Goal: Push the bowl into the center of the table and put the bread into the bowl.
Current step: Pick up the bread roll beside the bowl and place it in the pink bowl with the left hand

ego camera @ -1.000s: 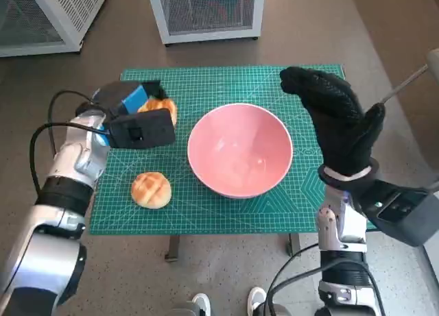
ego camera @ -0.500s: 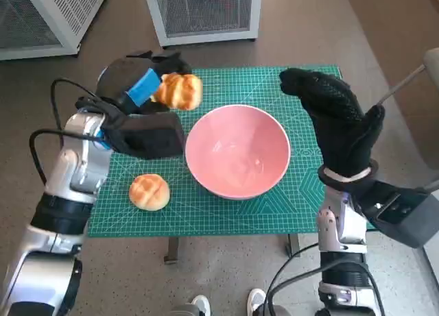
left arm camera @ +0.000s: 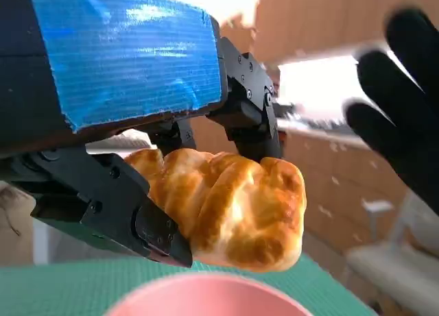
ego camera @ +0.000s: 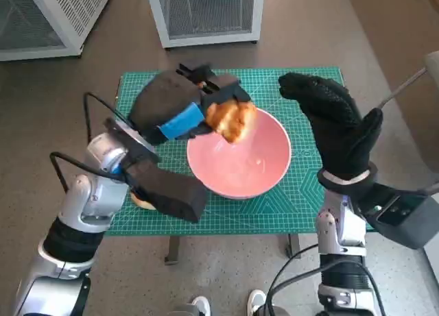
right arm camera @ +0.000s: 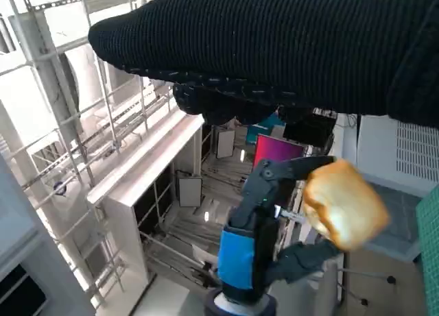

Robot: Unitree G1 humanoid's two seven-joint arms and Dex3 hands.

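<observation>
Pink bowl (ego camera: 240, 158) at the middle of the green cutting mat (ego camera: 302, 192), nothing resting inside. Golden bread roll (ego camera: 231, 119) gripped between the fingers of the left hand (ego camera: 182, 107), held in the air above the bowl's far-left rim. Second roll (ego camera: 142, 201) on the mat, mostly hidden under the left forearm. Right hand (ego camera: 336, 124) raised beside the bowl, fingers spread, holding nothing.
</observation>
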